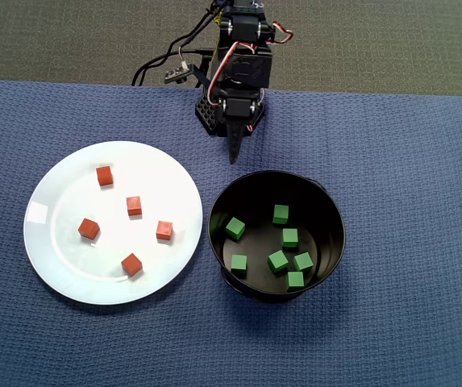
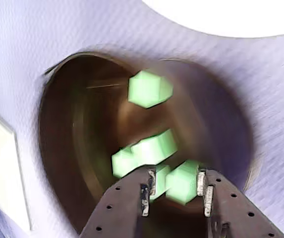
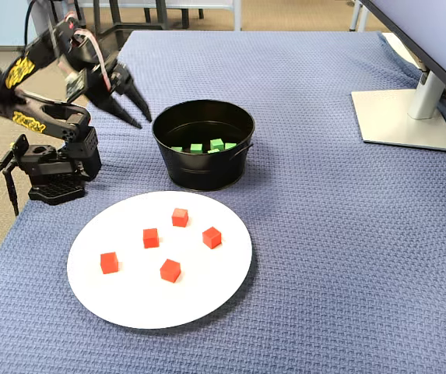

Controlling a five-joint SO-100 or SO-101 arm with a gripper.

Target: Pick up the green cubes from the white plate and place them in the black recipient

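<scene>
End effector: the end effector hangs in the air just outside the rim of the black recipient, tips pointing down toward it; its jaws look slightly parted and empty, though the blurred wrist view makes this hard to confirm.
Green cubes: seven green cubes lie scattered on the recipient's flat bottom, below and beyond the end effector, none touching it.
White plate: the white plate sits on the desk beside the recipient, off to one side of the end effector and well clear of it.
Red-orange cubes: five red-orange cubes are spread across the plate, apart from one another.
</scene>
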